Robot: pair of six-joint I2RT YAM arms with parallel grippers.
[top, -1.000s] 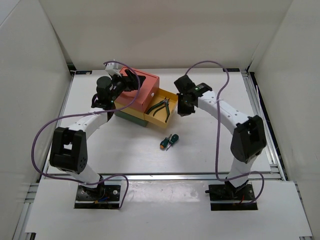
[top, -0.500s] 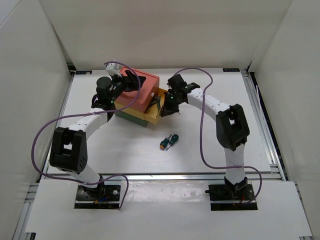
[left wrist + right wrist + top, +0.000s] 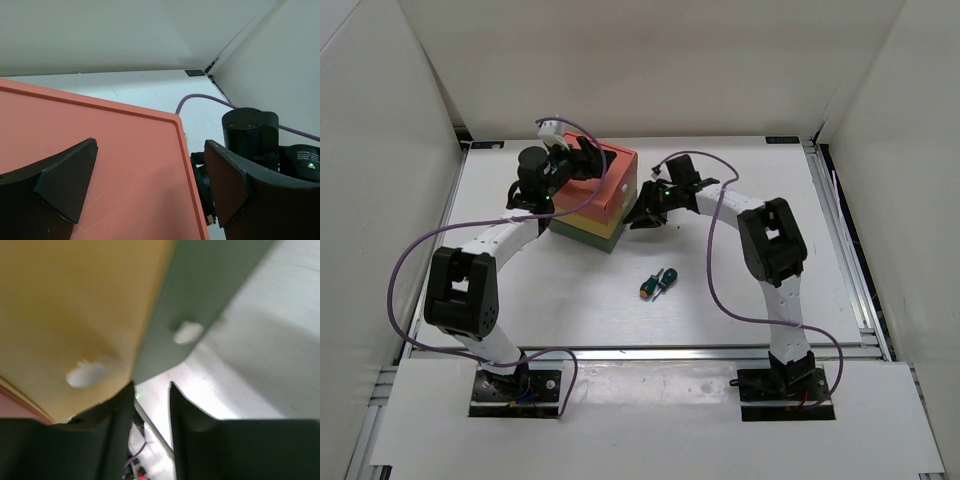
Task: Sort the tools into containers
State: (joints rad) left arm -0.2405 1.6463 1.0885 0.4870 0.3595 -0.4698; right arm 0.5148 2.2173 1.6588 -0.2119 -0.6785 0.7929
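The stack of drawer boxes stands at the back left: salmon-red top (image 3: 612, 178), yellow middle (image 3: 602, 222), dark green bottom (image 3: 586, 238). All drawers look closed. My left gripper (image 3: 582, 158) is open and rests over the salmon top (image 3: 110, 165), its fingers (image 3: 65, 180) spread wide, holding nothing. My right gripper (image 3: 638, 215) is at the stack's right front, jaws nearly together and empty (image 3: 152, 390), against the yellow drawer front (image 3: 75, 315) beside the green one (image 3: 210, 280). Two stubby screwdrivers (image 3: 658, 282), green and orange handled, lie on the table. The pliers are hidden.
White walls enclose the table on the left, back and right. Purple cables loop from both arms, one (image 3: 715, 260) hanging near the screwdrivers. The right arm's wrist (image 3: 250, 132) shows just past the salmon box's edge.
My right gripper moved left against the yellow drawer, which slid from open to closed; the green-handled pliers inside are now hidden. The left gripper stayed on the salmon top.
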